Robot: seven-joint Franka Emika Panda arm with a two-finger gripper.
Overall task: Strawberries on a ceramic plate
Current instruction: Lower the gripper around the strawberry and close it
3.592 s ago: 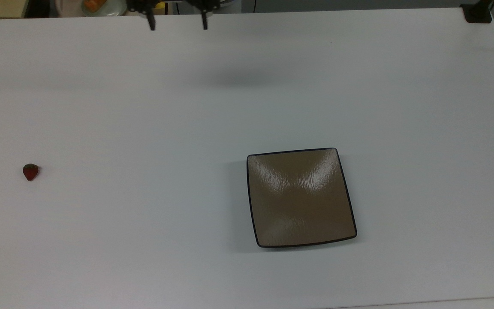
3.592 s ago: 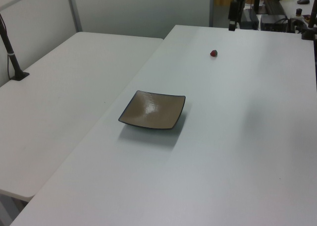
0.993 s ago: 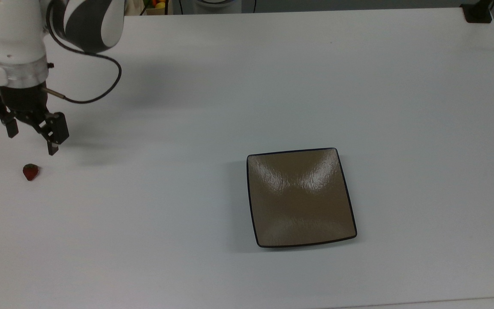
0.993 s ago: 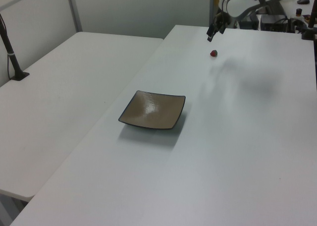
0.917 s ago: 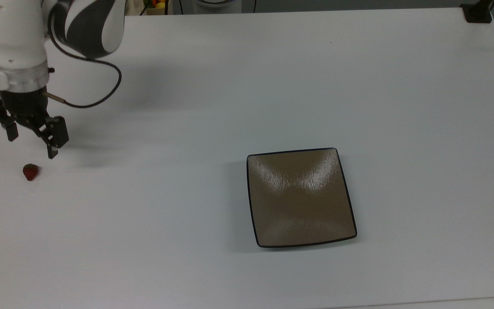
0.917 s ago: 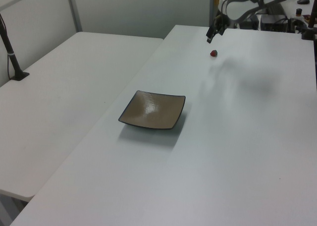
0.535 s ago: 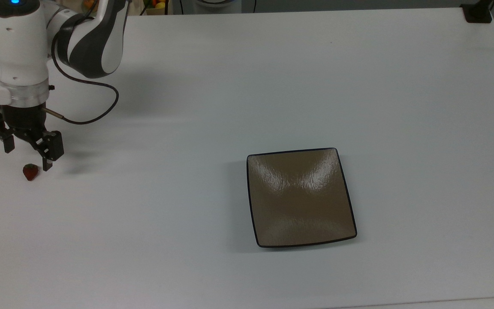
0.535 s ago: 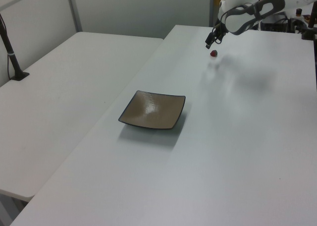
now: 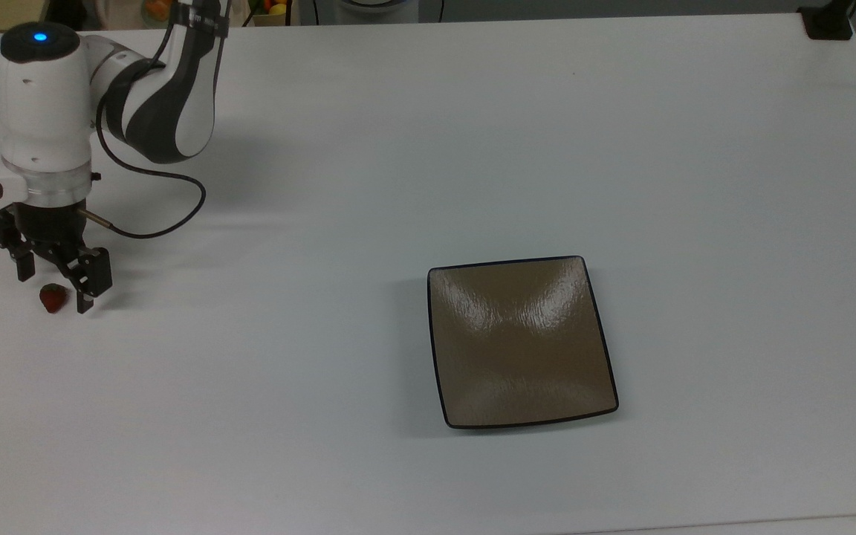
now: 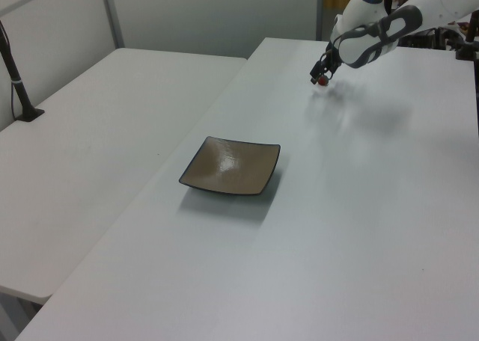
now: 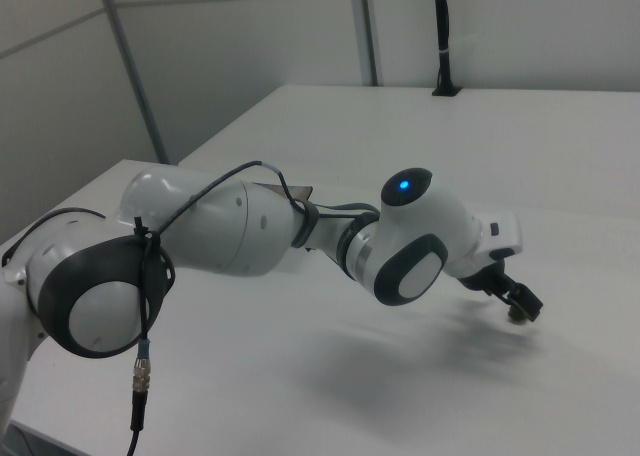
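Near the top view's left edge of the white counter (image 9: 368, 186), the gripper (image 9: 54, 291) stands with its jaws spread wide on either side of the strawberry (image 9: 53, 298), contact not discernible, while the ceramic plate (image 9: 521, 342) lies bare, well apart toward the top view's right.

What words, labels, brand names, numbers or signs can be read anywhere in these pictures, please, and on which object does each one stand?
None: no readable text appears in any view.
The arm's white housing bears a lit blue dot, but no lettering.
The square ceramic plate, the strawberry, the gripper and the white table carry no visible markings.
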